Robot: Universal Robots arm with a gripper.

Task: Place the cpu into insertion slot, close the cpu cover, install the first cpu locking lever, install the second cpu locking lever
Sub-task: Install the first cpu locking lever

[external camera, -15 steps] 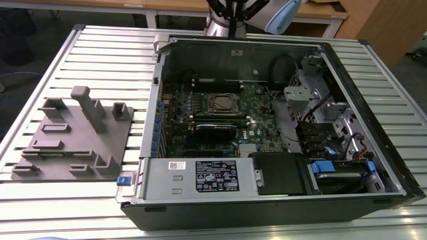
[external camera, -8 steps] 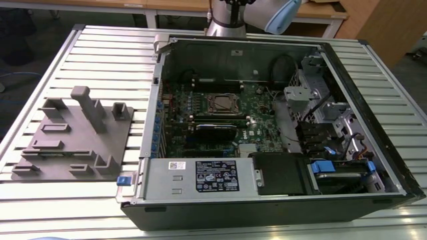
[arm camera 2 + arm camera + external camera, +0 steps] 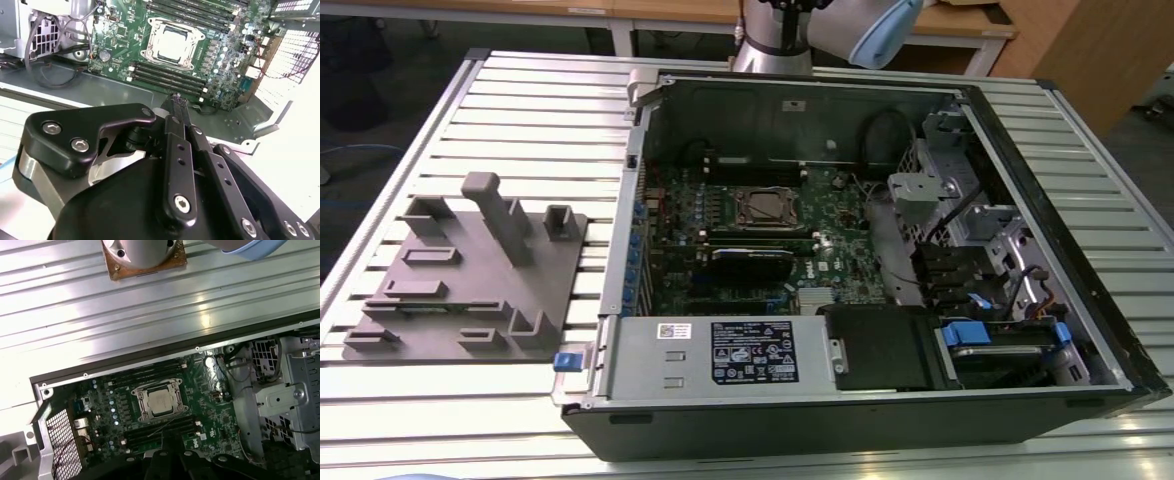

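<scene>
The cpu (image 3: 161, 401), a small square chip with a dull silver top, lies in the insertion slot (image 3: 767, 208) on the green board inside the open computer case. The cpu cover (image 3: 176, 390), a thin silvery frame, lies flat around the chip, whose top (image 3: 170, 44) shows through the window. A thin wire lever slants out beside the socket toward the memory slots. My gripper (image 3: 176, 99) hangs well above the case edge, apart from the socket, its black fingers (image 3: 167, 440) pressed together with nothing between them.
Long black memory slots (image 3: 167, 75) flank the socket. A black heatsink block (image 3: 750, 265), a grey labelled power supply (image 3: 720, 355) and a drive cage (image 3: 987, 250) with cables crowd the case. A grey fixture (image 3: 467, 270) stands on the slatted table at the exterior view's left.
</scene>
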